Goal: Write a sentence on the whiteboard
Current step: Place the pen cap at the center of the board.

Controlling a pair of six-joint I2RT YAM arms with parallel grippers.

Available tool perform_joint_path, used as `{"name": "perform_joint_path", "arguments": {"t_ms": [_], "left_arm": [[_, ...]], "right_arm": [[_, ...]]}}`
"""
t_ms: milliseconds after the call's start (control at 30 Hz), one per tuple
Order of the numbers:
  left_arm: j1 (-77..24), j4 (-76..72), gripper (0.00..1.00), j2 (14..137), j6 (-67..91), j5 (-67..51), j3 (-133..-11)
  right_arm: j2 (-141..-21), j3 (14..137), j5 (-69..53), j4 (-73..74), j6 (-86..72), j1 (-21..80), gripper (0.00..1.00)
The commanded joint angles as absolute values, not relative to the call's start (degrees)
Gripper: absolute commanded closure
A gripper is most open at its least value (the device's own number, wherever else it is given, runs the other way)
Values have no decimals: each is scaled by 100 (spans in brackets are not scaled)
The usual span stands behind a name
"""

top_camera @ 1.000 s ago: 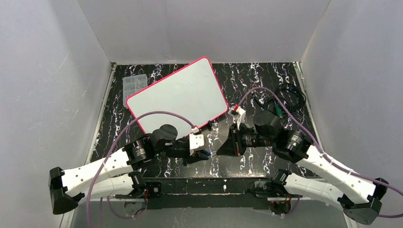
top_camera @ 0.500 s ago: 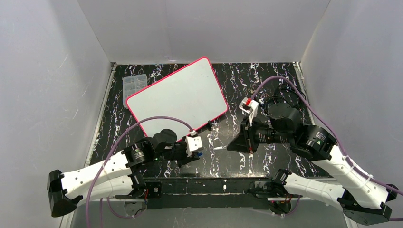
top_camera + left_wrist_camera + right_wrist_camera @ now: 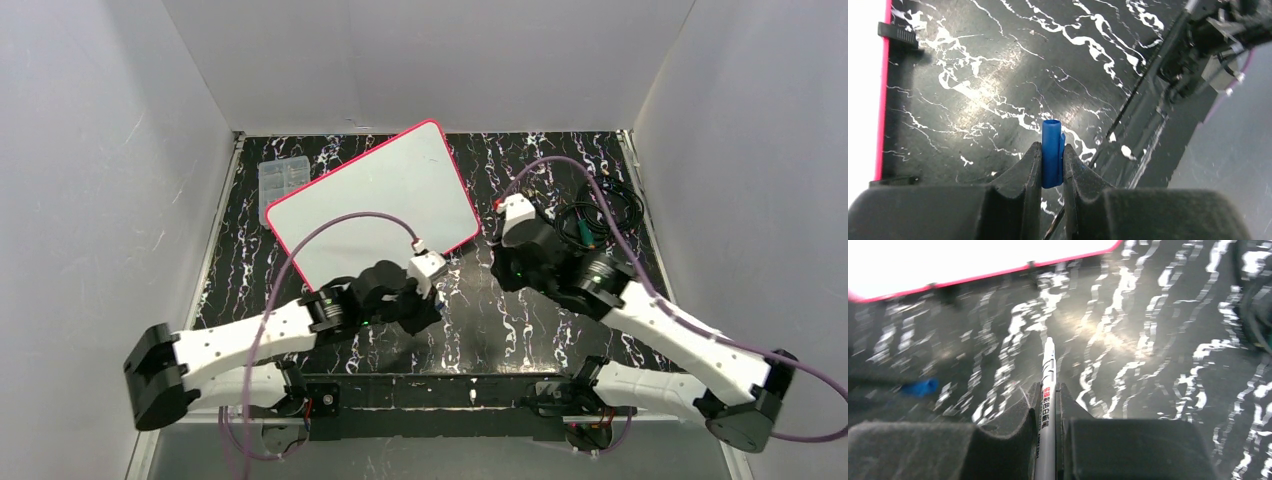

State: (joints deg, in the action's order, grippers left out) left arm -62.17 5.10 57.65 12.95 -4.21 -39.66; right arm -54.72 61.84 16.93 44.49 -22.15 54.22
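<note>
The whiteboard, white with a pink-red rim, lies tilted at the back centre of the black marbled table. Its face is blank; the sentence is not yet written. My left gripper is shut on a blue marker cap, just off the board's near right corner, whose rim shows in the left wrist view. My right gripper is shut on a white marker. The marker's bare tip points toward the board's edge. The blue cap shows to its left.
A small clear compartment box sits by the board's left corner. Coiled black cables lie at the back right. Black clips stick out from the board's rim. White walls enclose the table on three sides.
The two grippers, joined tip to tip a second ago, have pulled apart. My right gripper swung back toward the board's right corner with the marker. My left arm reached forward with the cap.
</note>
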Motion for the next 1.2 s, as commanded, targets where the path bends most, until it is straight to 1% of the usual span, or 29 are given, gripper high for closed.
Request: {"name": "perform_joint_path", "arguments": {"t_ms": [0,67,167,267,400,567,733,933,1167], "left_arm": [[-6242,37,100,6916,2165,103,-4647],[-6303,35,100,7511,2170,152,-4936],[-6366,-108,100,8240,2245,344,-5259],[-6381,-282,100,8753,2316,521,-5471],[-6381,-58,100,9558,2368,641,-5995],[-6381,144,100,10176,2434,604,-6404],[-6380,448,95,10668,2442,703,-6678],[-6381,352,79,10852,2463,624,-6631],[-6381,94,46,10578,2469,597,-6396]], "right_arm": [[-5945,5647,3909,3052,-1968,5175,99],[-5985,5393,3659,2448,-1845,4635,99],[-5982,4964,2622,1666,-1707,3475,99],[-6107,4758,2183,1373,-1665,2831,99],[-6004,4539,2296,1221,-1797,2510,99],[-5682,4296,2183,1084,-1757,2426,99],[-5301,4162,2162,1111,-1745,2426,99],[-5112,4214,2181,1331,-1688,2426,99],[-5001,4259,2089,1433,-1698,2426,99]]}}
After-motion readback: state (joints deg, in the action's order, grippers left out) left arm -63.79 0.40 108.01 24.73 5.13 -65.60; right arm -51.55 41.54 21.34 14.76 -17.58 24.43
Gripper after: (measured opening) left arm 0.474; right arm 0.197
